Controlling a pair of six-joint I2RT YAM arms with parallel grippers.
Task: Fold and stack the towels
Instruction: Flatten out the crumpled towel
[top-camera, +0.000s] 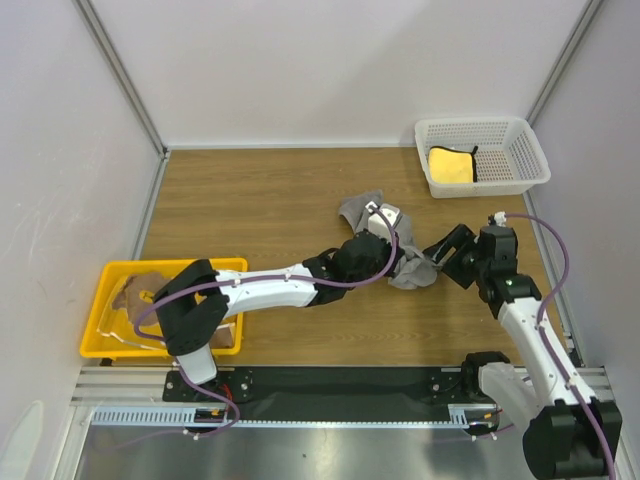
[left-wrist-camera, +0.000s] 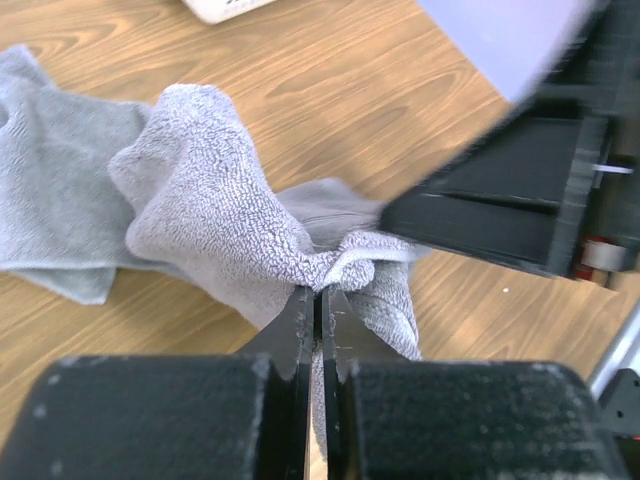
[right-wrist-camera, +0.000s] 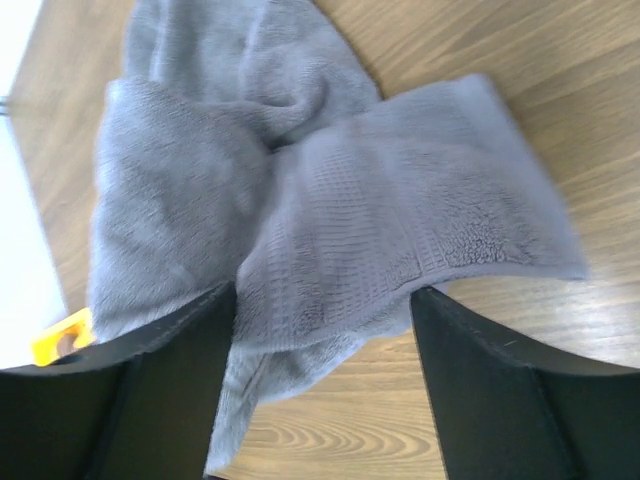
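Note:
The grey towel (top-camera: 412, 272) hangs crumpled above the wooden table between the two grippers, and part of it shows behind the left wrist. My left gripper (left-wrist-camera: 322, 295) is shut on a bunched fold of the grey towel (left-wrist-camera: 200, 190); from above the left gripper (top-camera: 398, 258) sits mid-table. My right gripper (top-camera: 438, 262) stands open just to its right. In the right wrist view the grey towel (right-wrist-camera: 330, 200) hangs between the spread fingers (right-wrist-camera: 500, 400), not pinched. A yellow towel (top-camera: 452, 165) lies in the basket. A towel with a brown print (top-camera: 140, 292) lies in the tray, partly hidden by my left arm.
The white mesh basket (top-camera: 530, 150) stands at the far right corner. The yellow tray (top-camera: 100, 300) sits at the near left edge. White walls close the table on three sides. The right gripper's black body (left-wrist-camera: 500, 210) is close beside the left gripper.

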